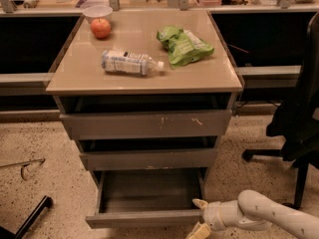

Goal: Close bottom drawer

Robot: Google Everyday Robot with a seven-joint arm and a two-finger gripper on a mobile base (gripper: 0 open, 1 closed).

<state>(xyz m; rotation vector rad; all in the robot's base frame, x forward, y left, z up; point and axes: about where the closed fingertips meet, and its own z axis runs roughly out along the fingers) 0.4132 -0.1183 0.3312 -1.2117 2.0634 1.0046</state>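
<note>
The bottom drawer (144, 218) is the lowest of three grey drawers in the cabinet. It stands pulled far out, and its shallow grey tray (149, 189) shows empty. My gripper (199, 217) is at the right end of the drawer's front, low in the picture, and the white arm (259, 214) comes in from the right. Its pale fingers stand apart: one fingertip (199, 203) is just inside the drawer above the front panel, and the other (198, 231) is in front of the panel. The middle drawer (148, 159) and the scratched top drawer (147, 125) are each out a little.
On the cabinet top (75, 78) lie a plastic bottle (130, 62), a green bag (183, 46), and an apple (100, 28) by a white bowl (97, 12). A black office chair (299, 118) stands at the right. Glasses (27, 167) and a black bar (31, 217) lie on the floor at the left.
</note>
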